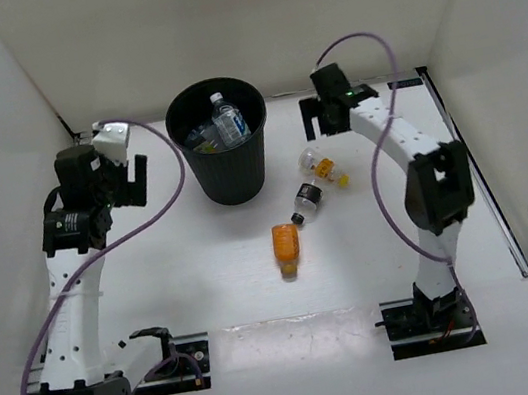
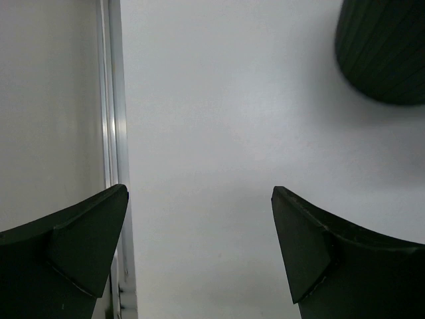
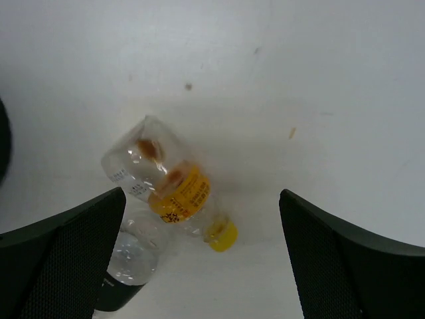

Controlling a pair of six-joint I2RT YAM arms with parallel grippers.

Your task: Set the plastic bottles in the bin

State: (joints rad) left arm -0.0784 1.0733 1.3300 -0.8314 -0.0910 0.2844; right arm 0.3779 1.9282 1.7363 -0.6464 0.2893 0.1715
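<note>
The black ribbed bin (image 1: 224,153) stands at the back centre and holds the clear blue-labelled water bottle (image 1: 228,119) among other contents. Three bottles lie on the table to its right: the small clear yellow-capped one (image 1: 322,168), the black-capped one (image 1: 306,200) and the orange one (image 1: 285,247). My right gripper (image 1: 318,126) is open and empty, above and just behind the yellow-capped bottle (image 3: 174,191); the black-capped bottle (image 3: 129,256) shows by its left finger. My left gripper (image 1: 140,181) is open and empty left of the bin (image 2: 385,50).
White enclosure walls surround the table. An aluminium rail (image 2: 113,133) runs along the left edge next to my left gripper. Purple cables loop off both arms.
</note>
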